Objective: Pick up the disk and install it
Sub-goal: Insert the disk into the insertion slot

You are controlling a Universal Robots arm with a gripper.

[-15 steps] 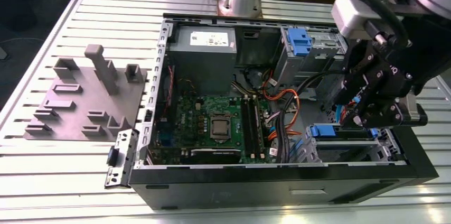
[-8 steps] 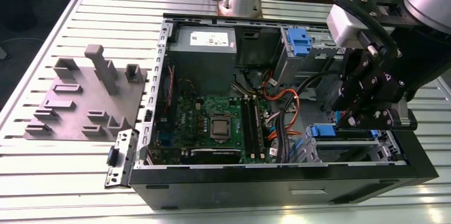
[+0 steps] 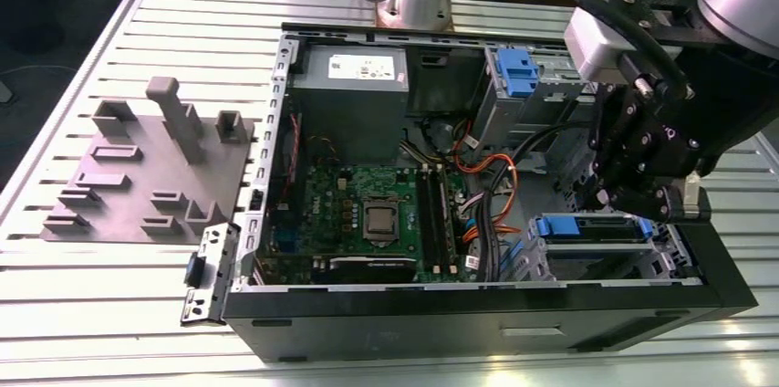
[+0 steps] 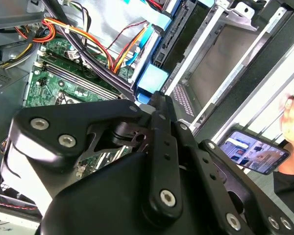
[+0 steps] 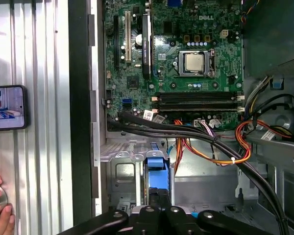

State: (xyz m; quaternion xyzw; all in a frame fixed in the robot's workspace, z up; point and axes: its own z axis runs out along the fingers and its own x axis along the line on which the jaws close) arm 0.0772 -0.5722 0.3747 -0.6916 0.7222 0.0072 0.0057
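The pincer (image 3: 645,200) hovered over the disk (image 3: 593,228) in its bay; grip unclear. Installing seemed underway, needing firm seating.

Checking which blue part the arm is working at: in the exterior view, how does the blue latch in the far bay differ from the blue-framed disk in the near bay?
The blue latch stands narrow and upright; the disk shows a wide blue edge lying level. The latch sits well apart from the gripper; the disk lies just below it. Both are blue plastic set in grey metal bays inside the case.
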